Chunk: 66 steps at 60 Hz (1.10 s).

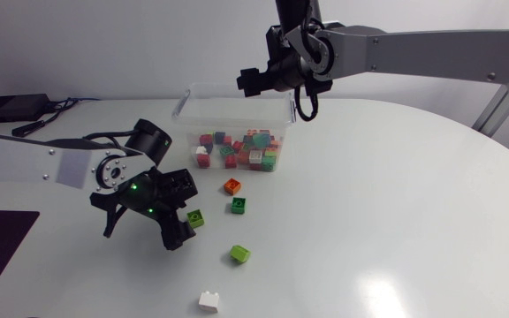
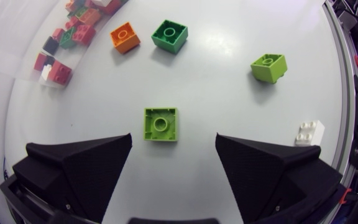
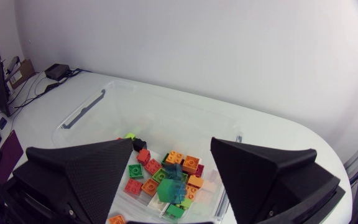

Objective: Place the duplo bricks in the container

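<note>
A light green duplo brick [image 2: 161, 124] lies upside down on the white table, just ahead of the gap between the fingers of my open left gripper [image 2: 173, 140]. In the head view that brick [image 1: 196, 218] sits right beside the left gripper [image 1: 184, 212]. Further on lie an orange brick [image 2: 124, 37], a dark green brick [image 2: 169, 35], a lime brick [image 2: 268, 67] and a white brick [image 2: 309, 132]. My right gripper [image 3: 172, 143] hangs open above the clear container [image 3: 92, 106]. A blurred green brick [image 3: 170, 188] shows below its gap, over the pile of bricks.
The clear container [image 1: 187, 108] stands at the back middle of the table with several coloured bricks at its near end. The loose orange brick [image 1: 232, 186], dark green brick [image 1: 239, 206], lime brick [image 1: 240, 254] and white brick [image 1: 208, 301] lie scattered in front of it.
</note>
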{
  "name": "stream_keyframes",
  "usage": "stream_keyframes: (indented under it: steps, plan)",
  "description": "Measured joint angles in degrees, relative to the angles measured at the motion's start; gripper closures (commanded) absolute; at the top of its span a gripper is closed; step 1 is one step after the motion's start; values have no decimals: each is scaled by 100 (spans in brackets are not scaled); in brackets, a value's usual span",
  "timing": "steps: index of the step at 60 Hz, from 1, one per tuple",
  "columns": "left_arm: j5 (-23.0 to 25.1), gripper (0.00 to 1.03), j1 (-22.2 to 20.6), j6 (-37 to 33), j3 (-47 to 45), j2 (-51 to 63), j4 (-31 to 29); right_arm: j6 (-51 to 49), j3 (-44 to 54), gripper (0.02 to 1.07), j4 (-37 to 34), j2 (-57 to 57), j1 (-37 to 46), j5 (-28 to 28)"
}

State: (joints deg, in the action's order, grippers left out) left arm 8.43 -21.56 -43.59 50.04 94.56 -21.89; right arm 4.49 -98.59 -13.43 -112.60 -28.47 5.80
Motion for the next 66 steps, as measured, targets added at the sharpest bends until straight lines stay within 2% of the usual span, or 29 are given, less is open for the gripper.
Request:
stream_keyframes:
  steps: [6, 16, 30, 38, 51, 66]
  plan:
    - [-129, 15, 0, 2, 146, 313, 35, -76, 302, 7, -245, 417, -118, -9]
    - [-190, 21, 0, 0, 461, 597, 57, -343, 1327, 7, -662, 1513, -540, -271]
    - [-238, 61, 0, -2, 688, 861, 59, -680, 2660, 7, -1558, 2581, -981, -973]
    - [-254, 64, -55, -2, 702, 1019, 55, -922, 3217, 7, -1869, 2736, -1224, -1464]
    - [-273, 65, -162, -17, 719, 1058, 0, -1104, 3609, 7, -1961, 2430, -1633, -1440]
    - [-166, 65, -70, -13, 682, 485, -365, -1097, 3609, 7, -1965, 1766, -2291, -284]
